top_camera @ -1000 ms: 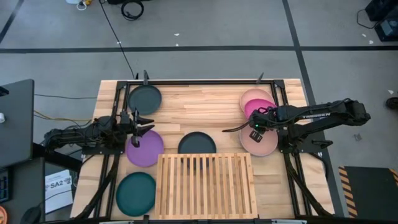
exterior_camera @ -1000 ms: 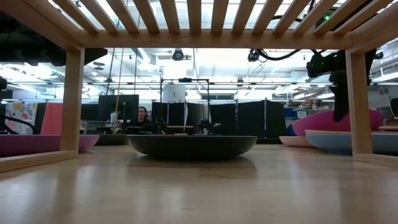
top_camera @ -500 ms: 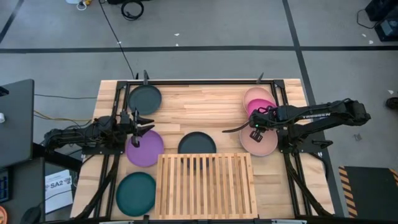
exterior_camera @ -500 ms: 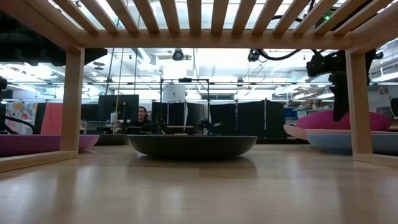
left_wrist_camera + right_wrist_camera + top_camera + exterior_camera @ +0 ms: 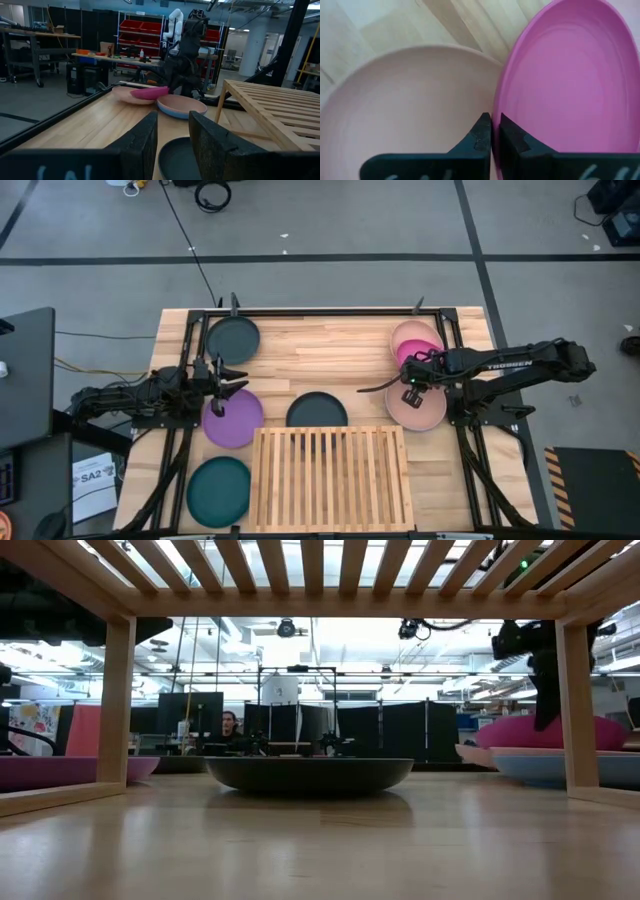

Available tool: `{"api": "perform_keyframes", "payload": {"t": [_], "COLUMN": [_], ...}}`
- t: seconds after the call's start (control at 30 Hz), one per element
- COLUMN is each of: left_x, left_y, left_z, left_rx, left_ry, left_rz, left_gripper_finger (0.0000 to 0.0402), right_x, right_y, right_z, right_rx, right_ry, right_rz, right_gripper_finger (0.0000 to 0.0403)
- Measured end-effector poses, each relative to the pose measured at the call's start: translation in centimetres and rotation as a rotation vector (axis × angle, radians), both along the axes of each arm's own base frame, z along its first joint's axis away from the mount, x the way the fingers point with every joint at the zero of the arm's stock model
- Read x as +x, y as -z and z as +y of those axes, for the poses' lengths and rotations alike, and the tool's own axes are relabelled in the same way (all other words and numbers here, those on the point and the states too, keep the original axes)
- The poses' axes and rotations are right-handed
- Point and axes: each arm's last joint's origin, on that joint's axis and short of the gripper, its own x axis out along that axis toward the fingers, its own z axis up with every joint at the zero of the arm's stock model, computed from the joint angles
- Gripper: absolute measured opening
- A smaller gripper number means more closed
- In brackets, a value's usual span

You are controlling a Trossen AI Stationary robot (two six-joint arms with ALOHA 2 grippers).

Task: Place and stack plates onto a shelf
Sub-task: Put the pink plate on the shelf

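Nearest the front edge of the tabletop (image 5: 330,345) stands the shelf (image 5: 331,478), a rack of light wooden slats with nothing on top of it; beside its left end lies a teal plate (image 5: 219,491). Just behind the shelf a dark grey plate (image 5: 316,409) lies flat, its near edge reaching under the slats, and in the low view it sits between the shelf's legs. To its left is the purple plate (image 5: 233,418), with the left gripper (image 5: 226,383) over its far rim; the left wrist view shows those jaws standing apart with nothing between them. To the right of the shelf's far corner lies a pale pink plate (image 5: 417,405), which shows a blue underside in the left wrist view. The right gripper (image 5: 414,376) is at its far edge, and in the right wrist view its jaws are closed tight on the rim of the magenta plate (image 5: 565,85), which is tilted, with its gripped edge raised above the pale pink plate. Behind it lies another pale pink plate (image 5: 410,334), partly covered by the magenta one. At the far left corner rests a second dark grey plate (image 5: 233,339), well apart from the rest.
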Motion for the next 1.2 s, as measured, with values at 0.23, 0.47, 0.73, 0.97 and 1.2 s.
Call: {"api": "perform_keyframes", "payload": {"t": [0.23,0.47,0.73,0.97,1.2], "left_x": [0.0,0.0,0.0,0.0,0.0], "left_y": [0.0,0.0,0.0,0.0,0.0], "left_z": [0.0,0.0,0.0,0.0,0.0], "left_rx": [0.000,0.000,0.000,0.000,0.000], "left_ry": [0.000,0.000,0.000,0.000,0.000], "left_rz": [-0.001,0.000,0.000,0.000,0.000], "left_gripper_finger": [0.0116,0.0116,0.0116,0.0116,0.0116], "right_x": [1.3,2.5,4.2,4.7,5.3], "right_y": [-4.9,-10.8,-15.2,-16.0,-14.6], "right_z": [-0.3,0.0,2.5,6.7,12.0], "right_rx": [-0.103,-0.174,-0.229,-0.223,-0.172], "right_ry": [-0.080,-0.213,-0.515,-0.764,-0.976], "right_rz": [-0.071,-0.238,-0.507,-0.639,-0.609], "right_gripper_finger": [0.0016,0.0016,0.0016,0.0016,0.0016]}}
